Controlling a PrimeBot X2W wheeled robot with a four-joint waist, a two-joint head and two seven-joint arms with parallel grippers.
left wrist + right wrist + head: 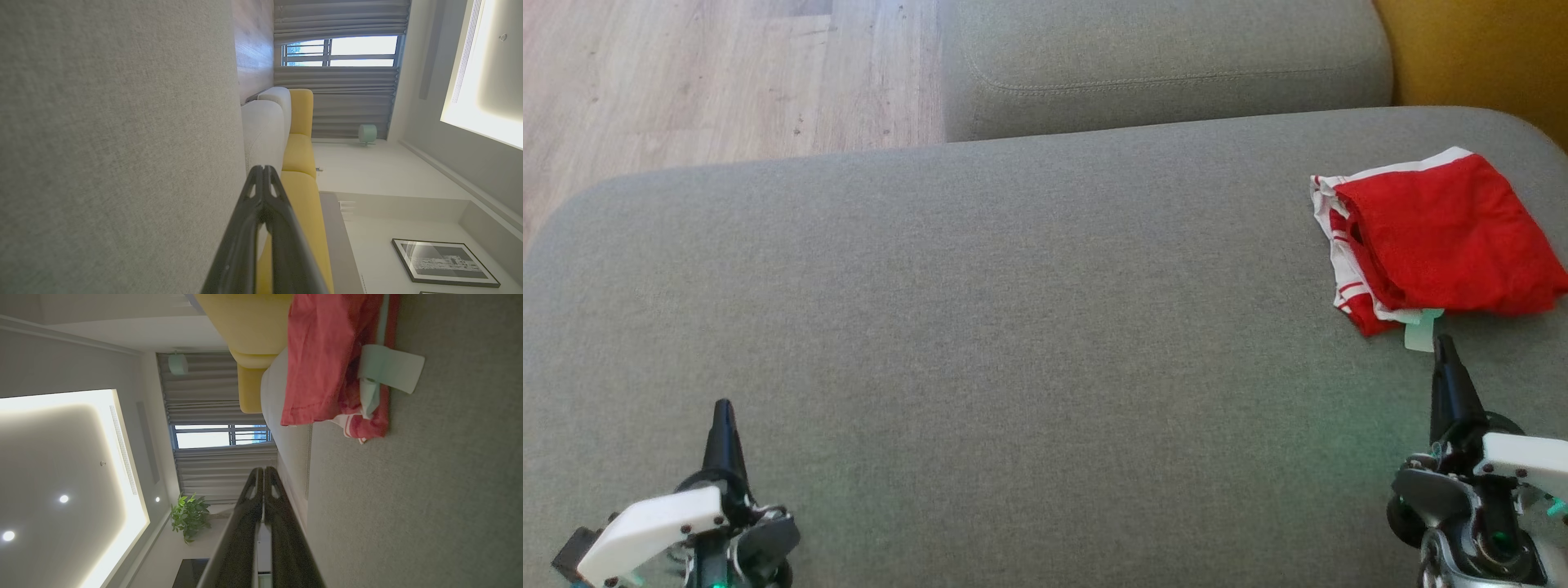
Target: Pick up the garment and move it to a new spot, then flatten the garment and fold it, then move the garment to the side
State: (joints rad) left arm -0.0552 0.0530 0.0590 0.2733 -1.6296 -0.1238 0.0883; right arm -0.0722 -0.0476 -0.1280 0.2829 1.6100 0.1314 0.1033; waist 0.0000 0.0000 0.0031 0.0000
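Note:
The garment (pixel 1441 233) is red with white stripes and trim, folded into a compact bundle at the right end of the grey cushion (pixel 1013 327). A pale tag sticks out of its near edge. The right wrist view shows the garment (pixel 327 359) ahead of the fingers. My right gripper (pixel 1443 343) is shut, its tip just short of the tag, holding nothing; its fingers (pixel 263 473) press together. At the lower left, far from the garment, my left gripper (pixel 723 406) hovers over bare cushion, shut and empty, its own view showing the closed tips (pixel 262 169).
A second grey cushion (pixel 1168 65) lies behind the main one. Wooden floor (pixel 711 73) shows at the upper left, and a yellow sofa part (pixel 1478 49) at the upper right. The broad middle and left of the cushion carry nothing.

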